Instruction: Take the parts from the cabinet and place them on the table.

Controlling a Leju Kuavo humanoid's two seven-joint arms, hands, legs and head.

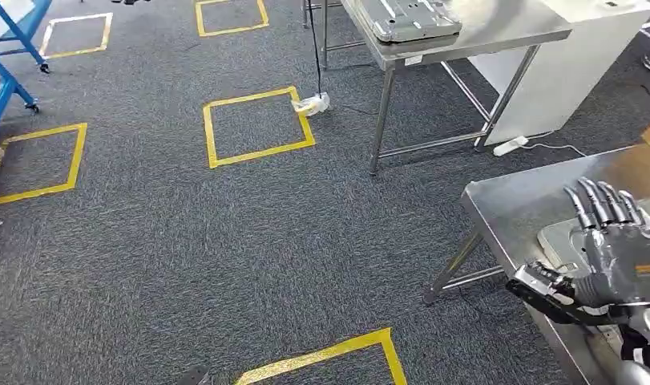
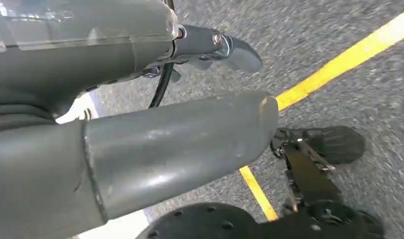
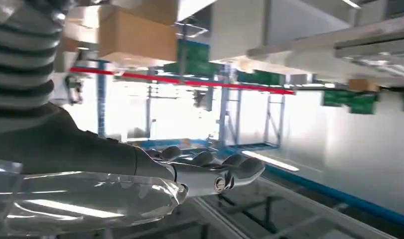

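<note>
— Where's the right hand?

— Lower right of the head view. The right hand hangs over the corner of the near table, fingers straight and spread, pointing toward the top of the frame. It's released; I see nothing in it.

— And the part?

— A pale flat slab lies on that table, half hidden behind the hand's left side. I can't tell whether the hand touches it. (The wrist view looks out past the fingers at blue racking and a bright wall, so it settles nothing.)

— Left hand?

— The left hand hangs over the carpet; its wrist view has the thick thumb across the middle and a dark finger stretched out at the top. I see carpet between them, so it's released too. A line of yellow tape runs behind the thumb.

— Anything else?

— A far table at upper centre carries a grey tray, with a white block to its right. Yellow tape squares mark the floor, and a blue frame sits upper left.
</note>
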